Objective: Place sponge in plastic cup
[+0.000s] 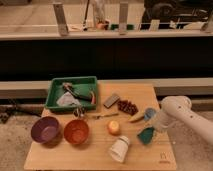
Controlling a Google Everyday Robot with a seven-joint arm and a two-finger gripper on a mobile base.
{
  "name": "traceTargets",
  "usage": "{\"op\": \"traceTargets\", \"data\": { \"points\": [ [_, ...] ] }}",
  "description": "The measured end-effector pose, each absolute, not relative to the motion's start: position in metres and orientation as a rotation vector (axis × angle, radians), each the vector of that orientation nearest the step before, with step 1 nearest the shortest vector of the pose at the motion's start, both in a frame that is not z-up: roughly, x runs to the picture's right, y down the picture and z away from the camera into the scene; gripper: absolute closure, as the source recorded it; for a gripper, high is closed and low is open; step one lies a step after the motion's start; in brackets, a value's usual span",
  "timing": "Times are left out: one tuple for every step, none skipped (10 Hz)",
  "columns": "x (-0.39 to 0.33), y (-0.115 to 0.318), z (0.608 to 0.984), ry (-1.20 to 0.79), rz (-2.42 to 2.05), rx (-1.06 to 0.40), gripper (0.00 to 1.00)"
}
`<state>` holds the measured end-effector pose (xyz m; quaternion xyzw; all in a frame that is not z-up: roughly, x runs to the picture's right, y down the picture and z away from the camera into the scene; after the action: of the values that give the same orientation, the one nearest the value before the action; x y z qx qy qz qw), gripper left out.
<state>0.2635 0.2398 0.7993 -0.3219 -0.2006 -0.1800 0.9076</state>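
The gripper [150,128] sits low over the right part of the bench [165,156], directly at the teal sponge [145,136] — whether it has closed on the sponge cannot be told. The sponge is near the white plastic cup [120,148], which appears tipped on its side. Risks: a weak hold drops the sponge short of the cup; a nudge against the tipped cup — unstable as it lies — may roll it away.

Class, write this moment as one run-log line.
end effector: at sponge, right side of table | sponge: outside plastic cup | plastic cup: lying on side, left of sponge
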Motion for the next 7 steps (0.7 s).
{"op": "traceTargets", "data": {
  "points": [
    [0.264, 0.239, 0.797, -0.417, -0.369, -0.658, 0.69],
    [0.265, 0.238, 0.796, -0.417, -0.361, -0.654, 0.69],
    [0.268, 0.236, 0.795, -0.414, -0.341, -0.652, 0.69],
    [0.274, 0.234, 0.793, -0.415, -0.305, -0.654, 0.69],
    [0.279, 0.232, 0.790, -0.418, -0.280, -0.653, 0.69],
    [0.287, 0.229, 0.785, -0.419, -0.245, -0.650, 0.65],
    [0.297, 0.227, 0.781, -0.414, -0.213, -0.648, 0.63]
  ]
}}
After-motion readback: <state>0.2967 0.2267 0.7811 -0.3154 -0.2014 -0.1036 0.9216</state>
